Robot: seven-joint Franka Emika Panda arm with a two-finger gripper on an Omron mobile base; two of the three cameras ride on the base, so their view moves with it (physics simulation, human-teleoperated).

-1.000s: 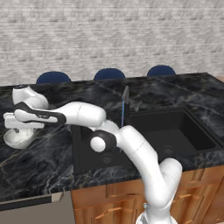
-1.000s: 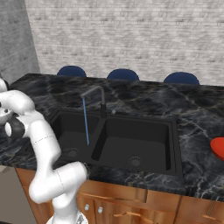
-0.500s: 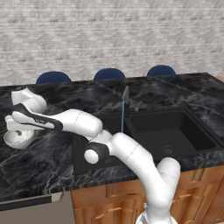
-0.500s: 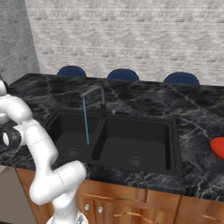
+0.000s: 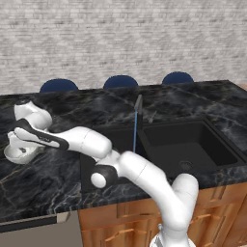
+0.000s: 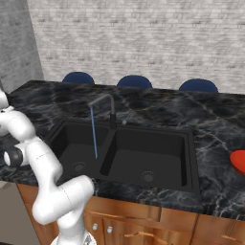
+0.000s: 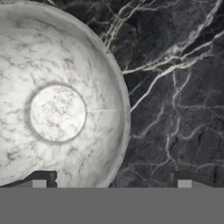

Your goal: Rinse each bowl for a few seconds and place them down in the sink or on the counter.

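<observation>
A small white bowl point(image 5: 14, 155) with a grey-veined inside stands upright on the black marble counter point(image 5: 48, 178), left of the sink point(image 5: 183, 144). My gripper point(image 5: 18, 140) hangs just above it, open. In the hand view the bowl point(image 7: 57, 113) lies close below, and my gripper point(image 7: 111, 183) straddles its right rim: one fingertip point(image 7: 40, 180) is over the inside, the other over bare counter point(image 7: 175, 87). Nothing is held. The sink point(image 6: 143, 153) is a black double basin.
A thin blue stream of water point(image 5: 135, 130) runs from the dark faucet point(image 5: 138, 102) into the left basin. Three blue chair backs point(image 5: 120, 81) stand behind the counter. A red object point(image 6: 238, 161) lies on the counter at the far right.
My hand has come down toward the bowl on the left counter and the elbow has dropped lower. The bowl has not moved, and the jaws stay open.
</observation>
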